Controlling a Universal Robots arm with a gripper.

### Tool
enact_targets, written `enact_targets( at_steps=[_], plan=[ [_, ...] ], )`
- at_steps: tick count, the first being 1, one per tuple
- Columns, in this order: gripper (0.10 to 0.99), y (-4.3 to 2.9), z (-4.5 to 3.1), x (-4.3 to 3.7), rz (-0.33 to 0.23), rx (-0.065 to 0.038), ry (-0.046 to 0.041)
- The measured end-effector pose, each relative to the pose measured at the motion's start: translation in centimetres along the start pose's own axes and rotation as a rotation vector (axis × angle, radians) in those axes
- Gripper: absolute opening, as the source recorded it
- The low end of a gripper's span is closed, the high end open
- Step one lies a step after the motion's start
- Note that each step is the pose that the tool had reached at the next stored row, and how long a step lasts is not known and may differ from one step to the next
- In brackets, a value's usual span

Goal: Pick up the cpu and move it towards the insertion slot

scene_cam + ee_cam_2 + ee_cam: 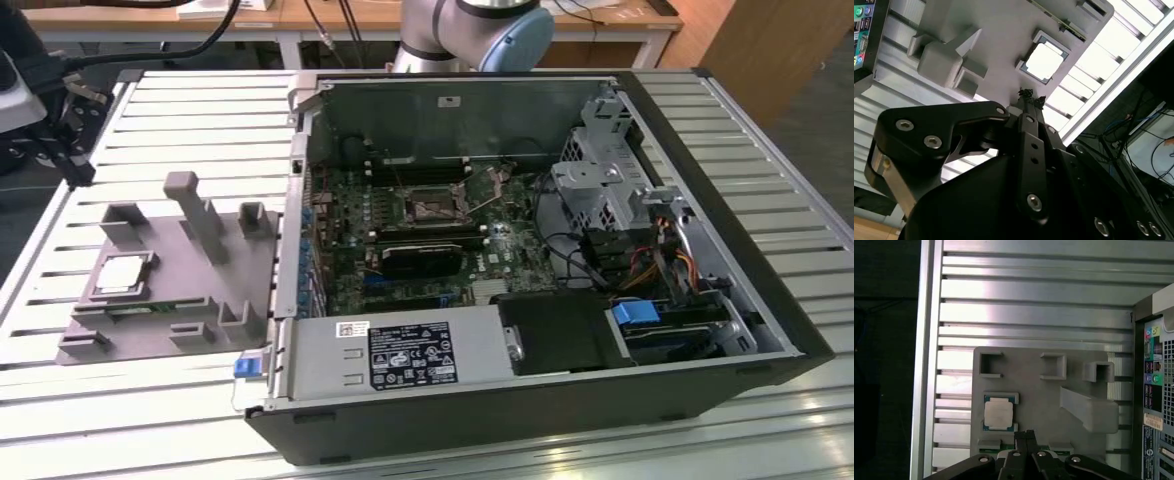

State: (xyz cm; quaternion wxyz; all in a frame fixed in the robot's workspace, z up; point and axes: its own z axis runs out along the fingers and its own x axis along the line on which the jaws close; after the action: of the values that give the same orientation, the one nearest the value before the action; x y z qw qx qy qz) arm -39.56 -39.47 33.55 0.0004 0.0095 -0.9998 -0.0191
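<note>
Pick-up of cpu not yet made

The cpu is seen lying flat in its pocket on the grey holder, on the tabletop; the tool is held over the holder, near the cpu, its fingers pressed together, nothing gripped; the insertion slot is found well apart, inside the computer case; for a grab, wider fingers would be needed.

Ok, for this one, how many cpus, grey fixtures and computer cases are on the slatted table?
cpu: 1
grey fixture: 1
computer case: 1
Total: 3
</note>
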Motion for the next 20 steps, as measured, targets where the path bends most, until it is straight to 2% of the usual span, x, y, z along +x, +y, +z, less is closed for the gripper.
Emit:
enact_targets(
  at_steps=[8, 20],
  plan=[
    [0.102, -0.03, 0.84, 0.15, 0.0, 0.0, 0.0],
    [0.102, -0.09, 2.5, 0.46, 0.0, 0.0, 0.0]
  ],
)
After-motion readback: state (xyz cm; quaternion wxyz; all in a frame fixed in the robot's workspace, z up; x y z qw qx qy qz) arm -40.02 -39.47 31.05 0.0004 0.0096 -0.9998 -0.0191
